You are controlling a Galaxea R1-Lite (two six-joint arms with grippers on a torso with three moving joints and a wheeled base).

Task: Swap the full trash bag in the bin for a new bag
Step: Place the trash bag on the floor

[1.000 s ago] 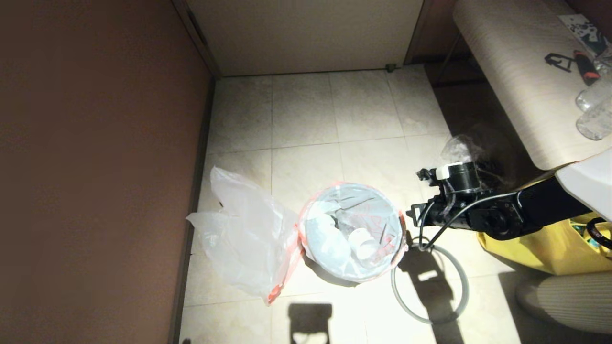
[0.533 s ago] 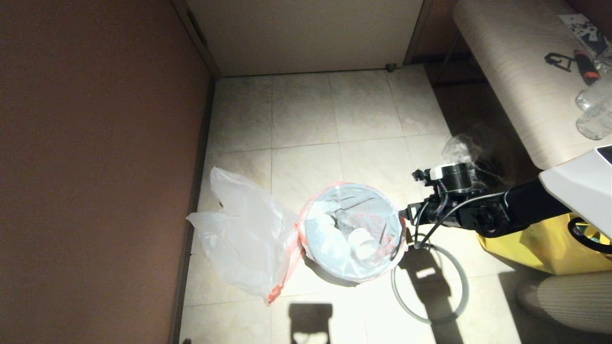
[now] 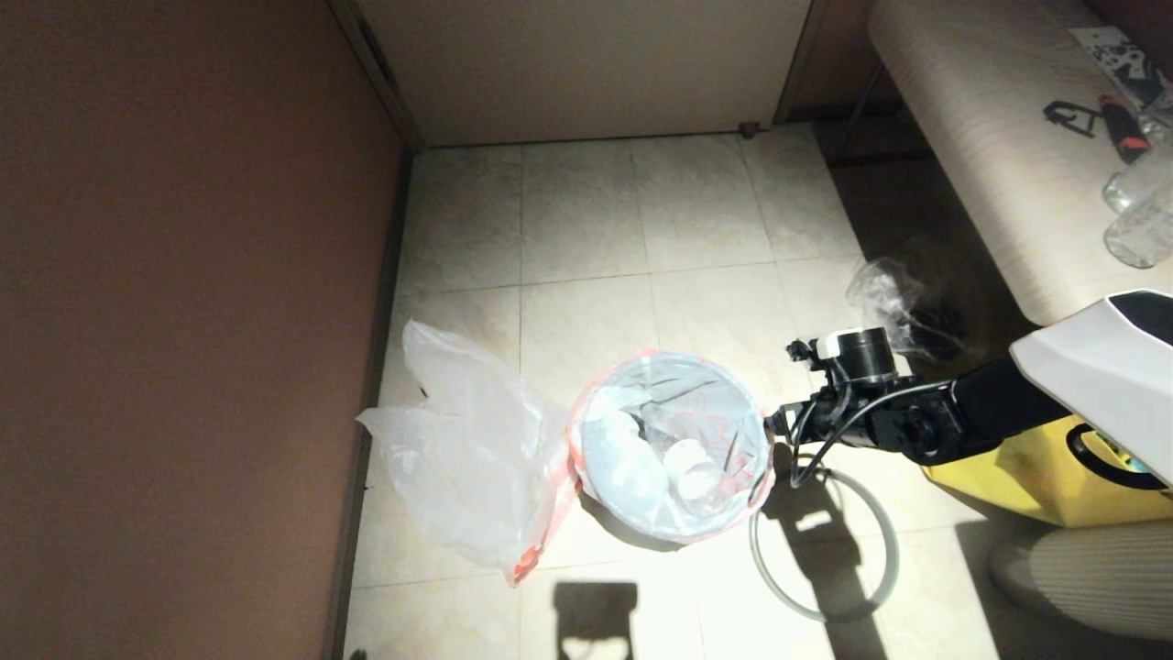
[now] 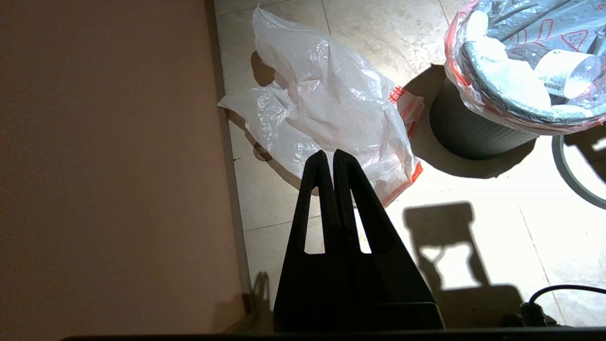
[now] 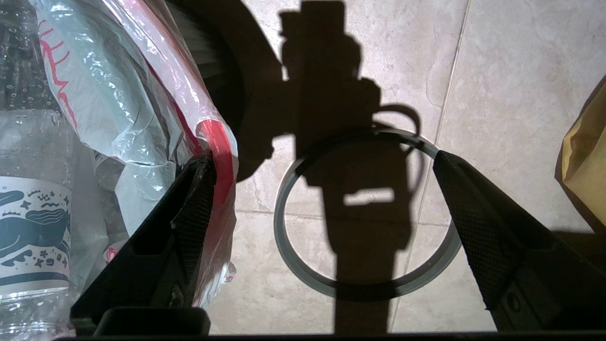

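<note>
The full trash bag [image 3: 674,440], white with red print, lines the black bin [image 4: 468,137] and folds over its top; a plastic bottle [image 5: 28,142] and white rubbish lie inside. My right gripper [image 3: 774,426] hangs open at the bin's right side. In the right wrist view one finger [image 5: 194,199] touches the bag's [image 5: 118,109] red-edged fold, the other stands far apart over the floor. The new bag [image 3: 467,458] lies crumpled on the tiles left of the bin. My left gripper [image 4: 329,154] is shut and empty, above the new bag's [image 4: 326,104] near edge.
A grey hoop [image 3: 825,587] lies flat on the floor just right of the bin. A yellow tote [image 3: 1054,477] stands further right, with a small clear wrinkled bag [image 3: 884,289] behind my right arm. A brown wall [image 3: 183,321] runs along the left; a pale table [image 3: 990,137] sits back right.
My right arm has moved down a little beside the bin, opening the gripper wider at the bag's right edge. The bags, bin and hoop have not moved.
</note>
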